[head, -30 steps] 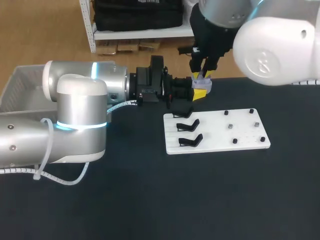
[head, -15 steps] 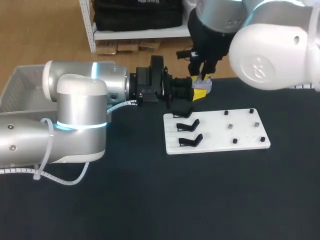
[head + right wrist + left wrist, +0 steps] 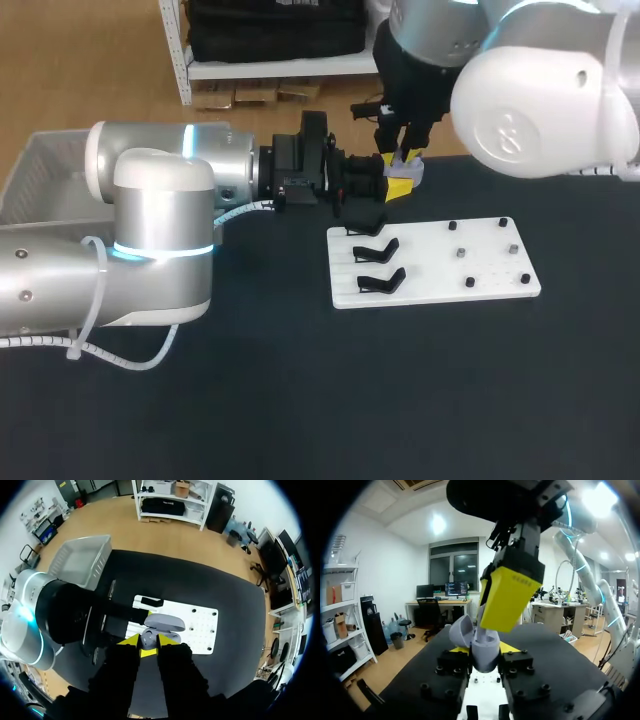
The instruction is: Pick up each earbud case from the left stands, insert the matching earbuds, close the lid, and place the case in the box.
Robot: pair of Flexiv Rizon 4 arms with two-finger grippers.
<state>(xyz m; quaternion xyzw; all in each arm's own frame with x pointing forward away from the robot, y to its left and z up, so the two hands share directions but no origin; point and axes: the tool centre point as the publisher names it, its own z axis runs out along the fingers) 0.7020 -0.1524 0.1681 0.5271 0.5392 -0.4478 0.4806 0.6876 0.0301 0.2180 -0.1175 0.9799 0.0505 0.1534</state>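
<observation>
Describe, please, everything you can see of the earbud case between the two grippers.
The earbud case is a small, rounded, pale lavender-grey shell, smooth like plastic. Its hinged lid stands open. The fingers of the left gripper clamp its body from both sides, clear of the table. The right gripper hangs just over its open mouth.

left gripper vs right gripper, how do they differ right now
The left gripper lies level, coming in from the side; the right gripper points straight down from above. The left gripper is shut on the open earbud case; the right gripper holds something too. Both meet at the case, just past the white board's far edge.
</observation>
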